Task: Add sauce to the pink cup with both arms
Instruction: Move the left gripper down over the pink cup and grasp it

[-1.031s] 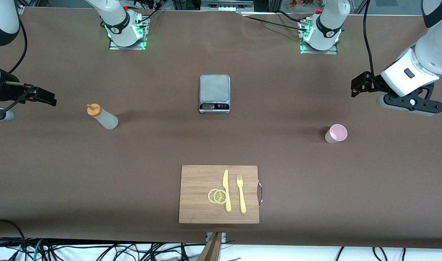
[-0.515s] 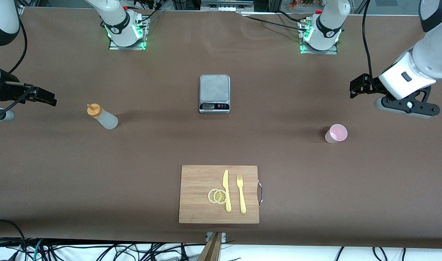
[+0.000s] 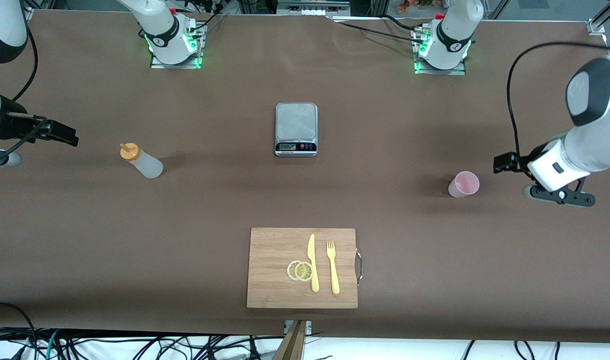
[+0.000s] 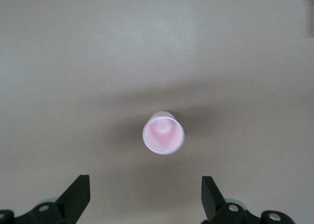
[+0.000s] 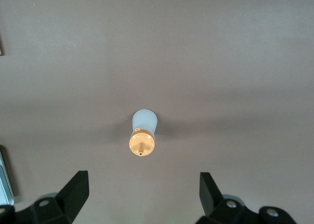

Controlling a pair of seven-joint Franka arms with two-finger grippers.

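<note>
Sauce bottle [image 3: 141, 160] stands upright toward my right arm's end, pink cup [image 3: 463, 184] near my left gripper [image 4: 145, 197]; with both that and my right gripper [image 5: 142, 194] spread wide and empty, a careless approach could topple either light thing

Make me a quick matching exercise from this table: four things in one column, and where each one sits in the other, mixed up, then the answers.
Things:
1. pink cup
2. sauce bottle
3. scale
4. fork

Places:
A. middle of the table, between the arm bases
B. on the cutting board, beside the knife
C. toward the right arm's end of the table
D. toward the left arm's end, beside the left gripper

Pairs: 1-D, 2-C, 3-A, 4-B
</note>
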